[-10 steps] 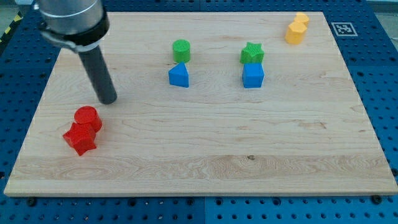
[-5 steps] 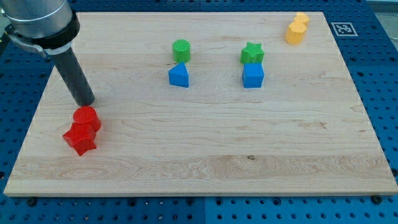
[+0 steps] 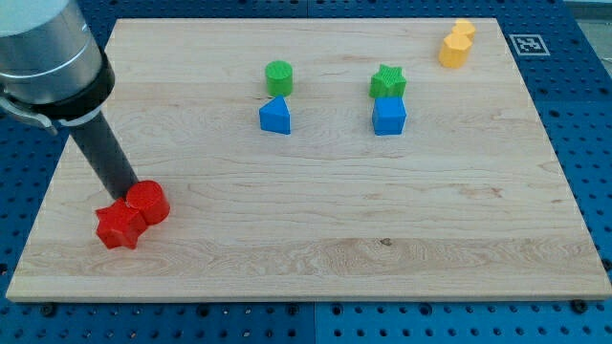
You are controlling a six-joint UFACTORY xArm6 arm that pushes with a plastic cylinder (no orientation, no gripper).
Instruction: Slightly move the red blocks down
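Two red blocks sit at the board's lower left, touching each other: a red cylinder and a red star-like block to its lower left. My tip is at the upper left edge of the red cylinder and just above the red star, touching or nearly touching both. The dark rod slants up to the view's left into the arm's grey body.
A green cylinder sits above a blue triangular block at top centre. A green star sits above a blue cube. Two yellow blocks lie at the top right corner. The wooden board lies on a blue perforated table.
My tip moved left and then down onto the red blocks. The red cylinder shifted down and to the right; the red star moved slightly down.
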